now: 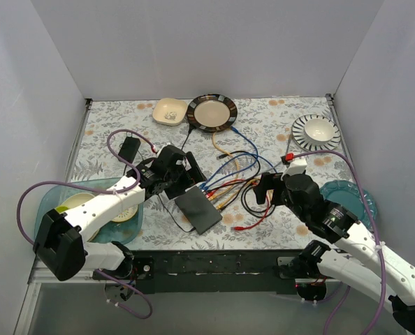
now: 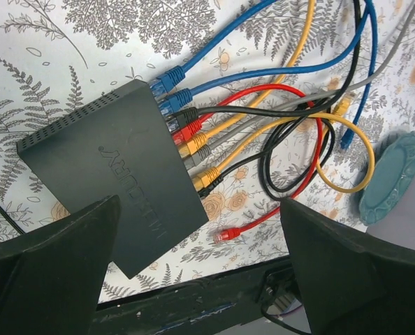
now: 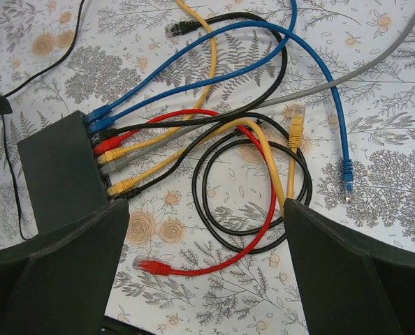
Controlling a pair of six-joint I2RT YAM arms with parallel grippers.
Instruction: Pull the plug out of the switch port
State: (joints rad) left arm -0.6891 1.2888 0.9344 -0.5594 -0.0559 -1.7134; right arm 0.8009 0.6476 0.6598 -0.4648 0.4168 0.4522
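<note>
Overhead, in the top external view: flat dark grey rectangular switch box (image 1: 199, 209) lying askew on the floral-patterned desk (image 1: 263, 118), near the front edge, between the two arms. Row of coloured cable plugs (image 1: 212, 196) seated along its far-right long edge, with blue, yellow, red, black and grey cables (image 1: 239, 164) fanning away to the right. Just behind the switch box, left gripper (image 1: 188, 173); to the right, over the cable tangle and apart from the box, right gripper (image 1: 261, 190). Further back, cream ceramic bowl (image 1: 170, 112), round dark-rimmed plate (image 1: 212, 112) and small black adapter block (image 1: 129, 146); at far right, striped plate (image 1: 316, 131).

Left wrist view: switch box (image 2: 117, 181) directly below, plain top with embossed lettering. Row of coloured cable plugs (image 2: 190, 139) along its right edge, from top: two blue, black, red, yellow, grey, yellow, black. Loose red plug (image 2: 225, 234) on the desk just beside the lower corner. Left gripper (image 2: 198, 206) spread wide, dark fingers (image 2: 47, 272) at both lower corners, nothing between them.

Right wrist view: switch box (image 3: 61, 174) at left, plug row (image 3: 110, 153) facing right. Loose yellow plug (image 3: 296, 125) and loose blue plug (image 3: 347, 171) lying apart on the desk. Right gripper (image 3: 206, 206) likewise spread wide and empty, above black cable loops (image 3: 214, 216).
</note>
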